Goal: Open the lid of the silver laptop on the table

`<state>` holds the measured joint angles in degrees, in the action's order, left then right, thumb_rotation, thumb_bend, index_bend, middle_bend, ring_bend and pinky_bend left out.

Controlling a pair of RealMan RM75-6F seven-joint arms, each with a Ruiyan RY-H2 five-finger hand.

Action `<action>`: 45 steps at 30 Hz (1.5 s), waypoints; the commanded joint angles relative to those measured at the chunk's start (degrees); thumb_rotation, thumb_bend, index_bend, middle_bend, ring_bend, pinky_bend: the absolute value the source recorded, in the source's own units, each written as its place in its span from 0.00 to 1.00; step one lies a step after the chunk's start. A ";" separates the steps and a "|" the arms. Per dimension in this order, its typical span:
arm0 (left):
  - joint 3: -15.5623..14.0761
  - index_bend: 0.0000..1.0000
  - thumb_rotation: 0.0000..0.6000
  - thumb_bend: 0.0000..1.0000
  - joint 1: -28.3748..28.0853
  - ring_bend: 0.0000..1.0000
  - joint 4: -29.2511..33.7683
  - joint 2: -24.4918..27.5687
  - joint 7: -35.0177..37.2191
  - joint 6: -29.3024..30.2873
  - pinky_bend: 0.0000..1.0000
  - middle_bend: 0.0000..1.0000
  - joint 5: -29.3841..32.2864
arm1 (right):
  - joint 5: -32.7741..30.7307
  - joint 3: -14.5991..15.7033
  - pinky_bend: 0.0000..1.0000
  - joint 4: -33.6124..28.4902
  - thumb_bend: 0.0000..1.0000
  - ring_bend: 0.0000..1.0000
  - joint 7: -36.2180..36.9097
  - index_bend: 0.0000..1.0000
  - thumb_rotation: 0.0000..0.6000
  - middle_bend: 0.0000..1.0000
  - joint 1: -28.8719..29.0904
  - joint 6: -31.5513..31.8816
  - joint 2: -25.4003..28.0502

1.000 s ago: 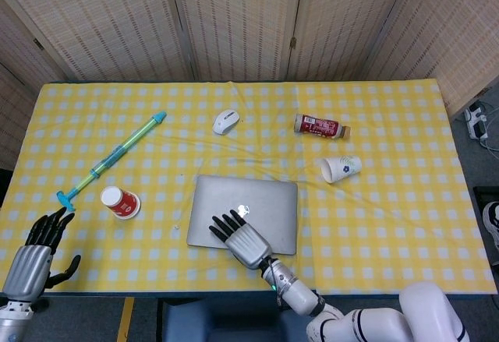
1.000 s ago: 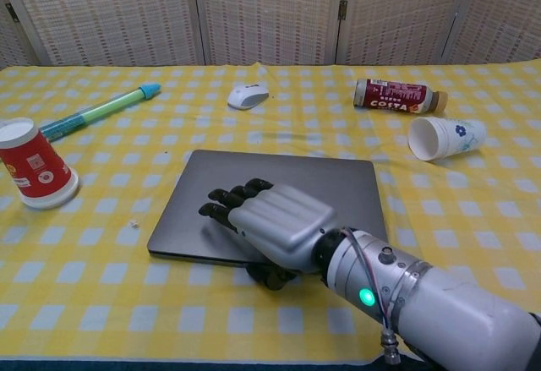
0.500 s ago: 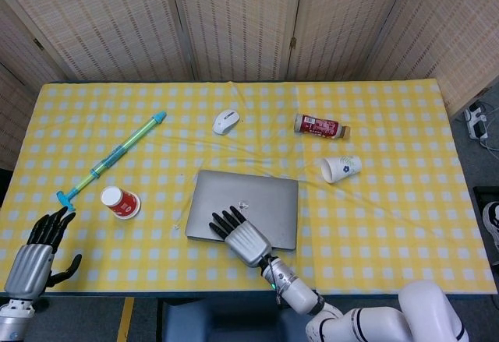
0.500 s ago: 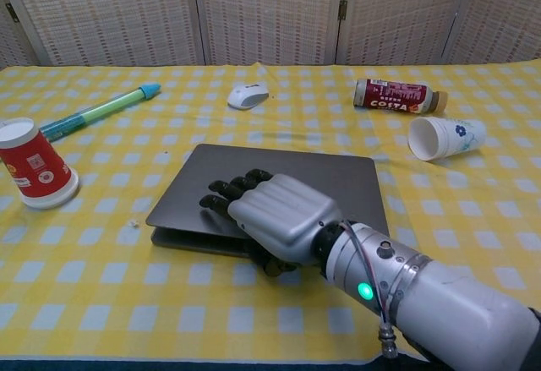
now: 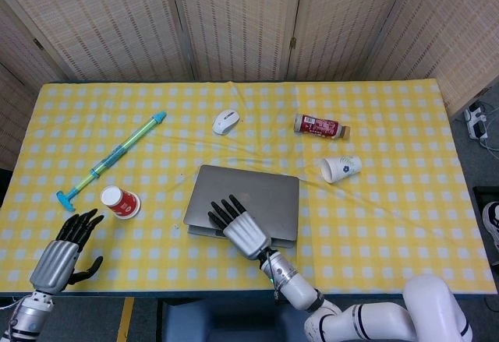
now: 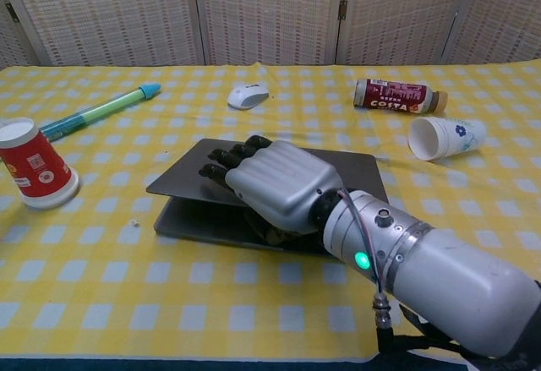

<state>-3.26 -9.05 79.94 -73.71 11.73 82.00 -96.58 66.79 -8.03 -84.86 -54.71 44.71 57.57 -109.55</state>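
Note:
The silver laptop lies near the table's front edge with its lid raised a little off the base, so a wedge-shaped gap shows at the front. My right hand holds the lid's front edge. Its fingers lie on top of the lid, and the thumb appears tucked underneath. My left hand hovers by the table's front left corner with its fingers spread and nothing in it. It does not show in the chest view.
A red paper cup stands left of the laptop. Behind it lies a blue-green plastic syringe toy. A white mouse sits behind the laptop. A brown bottle and a tipped white cup lie to the right.
The lid's front edge has risen from flat to slightly open, with my right hand lifting along with it. My left hand has moved a little right.

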 commanded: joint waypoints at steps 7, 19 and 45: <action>-3.43 0.12 1.00 0.55 -5.93 0.07 -2.75 -1.71 4.08 -6.45 0.00 0.11 -5.94 | -2.26 -0.49 0.00 -1.73 0.70 0.00 -3.21 0.00 1.00 0.00 1.13 1.38 0.80; -3.48 0.05 1.00 0.82 -16.04 0.01 -0.41 -4.52 4.24 -16.54 0.00 0.07 -8.85 | -3.70 -0.27 0.00 -1.57 0.70 0.00 -4.80 0.00 1.00 0.00 2.16 2.57 0.65; -0.90 0.02 1.00 0.83 -25.11 0.00 0.22 -11.39 -1.20 -31.21 0.00 0.03 2.26 | -5.44 -0.01 0.00 -0.33 0.70 0.00 -5.34 0.00 1.00 0.00 4.19 3.33 -0.16</action>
<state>-4.22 -33.93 80.04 -84.96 10.82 51.09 -94.64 61.35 -8.04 -85.19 -60.04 48.91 60.91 -109.71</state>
